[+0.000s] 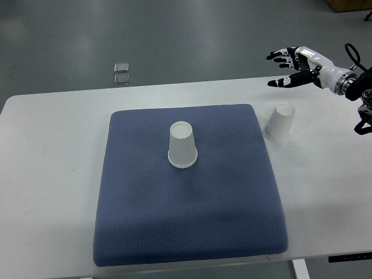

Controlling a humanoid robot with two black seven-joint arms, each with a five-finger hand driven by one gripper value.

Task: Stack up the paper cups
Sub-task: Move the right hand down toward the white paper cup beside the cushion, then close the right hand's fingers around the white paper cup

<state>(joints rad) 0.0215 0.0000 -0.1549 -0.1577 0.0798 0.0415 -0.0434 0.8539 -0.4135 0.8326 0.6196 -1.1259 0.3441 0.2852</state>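
Blue mat (pixel 192 232) carries 1 inverted cup (pixel 182 145); second cup (pixel 280 123) sits beside it unstacked, right robot hand (pixel 288 68) spread, empty.

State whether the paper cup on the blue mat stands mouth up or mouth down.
Mouth down. The paper cup on the blue mat rests on its wide rim, its narrower closed base facing up.

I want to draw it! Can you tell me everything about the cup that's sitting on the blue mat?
The paper cup is plain white and looks like thin paper. It stands upside down near the middle of the blue mat, its wide rim resting flat on the fabric and its smaller round base facing up, with a slightly sunken bottom. It stands upright and looks undented. Only the mat touches it.
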